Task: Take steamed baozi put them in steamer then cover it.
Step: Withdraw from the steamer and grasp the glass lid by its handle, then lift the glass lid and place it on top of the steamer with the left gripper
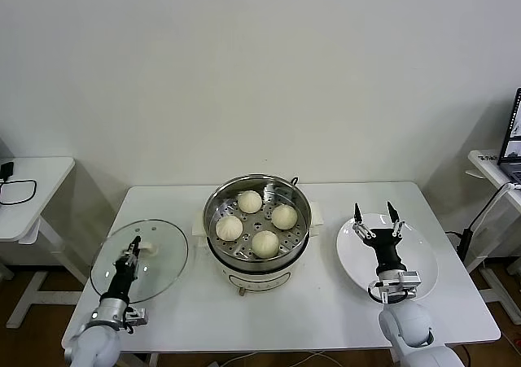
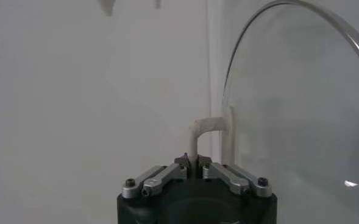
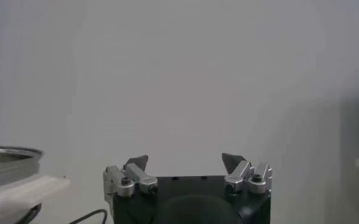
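- White wall fills the upper half of the head view, and below it the white tabletop [image 1: 285,310] spans the middle of the frame.
- At the tabletop's centre stands the steamer [image 1: 218,207], a shiny steel pot on a cream base, uncovered.
- All four steamed baozi [image 1: 264,242] sit on its perforated tray, one toward the back, one left, one right and one at the front.
- Lower left of the frame, the glass lid [image 1: 159,257] lies flat on the tabletop, just beside the steamer.
- My left fingers [image 1: 130,255] are clamped on the lid's white handle [image 2: 205,126]; in the left wrist view the handle's stem runs straight down between the closed tips.
- Lower right of the frame, a flat white plate [image 1: 411,257] rests on the tabletop, well apart from the lid.
- My right fingers [image 1: 375,219] are above that plate, spread wide and holding nothing.
- Side tables show at both frame edges, one bearing a black cable [image 1: 16,190], the other a laptop [image 1: 514,135].
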`<state>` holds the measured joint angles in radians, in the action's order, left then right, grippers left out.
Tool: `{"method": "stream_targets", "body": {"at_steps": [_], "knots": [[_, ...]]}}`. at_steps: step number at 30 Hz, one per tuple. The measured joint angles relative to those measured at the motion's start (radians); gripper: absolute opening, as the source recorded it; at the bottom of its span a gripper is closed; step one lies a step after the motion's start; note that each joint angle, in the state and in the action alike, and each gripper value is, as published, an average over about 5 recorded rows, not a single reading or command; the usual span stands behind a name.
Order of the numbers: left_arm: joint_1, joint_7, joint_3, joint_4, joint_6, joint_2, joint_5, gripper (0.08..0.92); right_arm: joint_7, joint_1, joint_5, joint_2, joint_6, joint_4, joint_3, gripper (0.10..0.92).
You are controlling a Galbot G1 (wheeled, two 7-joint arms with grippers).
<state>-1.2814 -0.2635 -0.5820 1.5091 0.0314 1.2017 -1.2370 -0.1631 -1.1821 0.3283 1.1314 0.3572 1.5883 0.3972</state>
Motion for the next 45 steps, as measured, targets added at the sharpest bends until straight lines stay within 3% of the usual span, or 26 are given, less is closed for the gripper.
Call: {"method": "stream_targets", "body": {"at_steps": [13, 22, 36, 45], "knots": [[0.011, 0.102, 0.017, 0.346, -0.113, -0.062, 0.083, 0.186, -0.008, 0.000, -0.005, 0.003, -0.011, 0.003, -0.002, 0.823], [0.072, 0.217, 0.172, 0.548, -0.241, -0.055, 0.081, 0.186, -0.018, -0.002, -0.014, 0.010, -0.018, 0.009, 0.006, 0.823], [0.246, 0.454, 0.506, 0.576, -0.448, 0.047, -0.067, 0.186, -0.029, -0.002, -0.040, 0.037, -0.028, 0.000, 0.017, 0.823], [0.298, 0.551, 0.608, 0.513, -0.522, 0.122, -0.150, 0.186, -0.031, 0.001, -0.057, 0.050, -0.033, -0.016, 0.025, 0.823]]}}
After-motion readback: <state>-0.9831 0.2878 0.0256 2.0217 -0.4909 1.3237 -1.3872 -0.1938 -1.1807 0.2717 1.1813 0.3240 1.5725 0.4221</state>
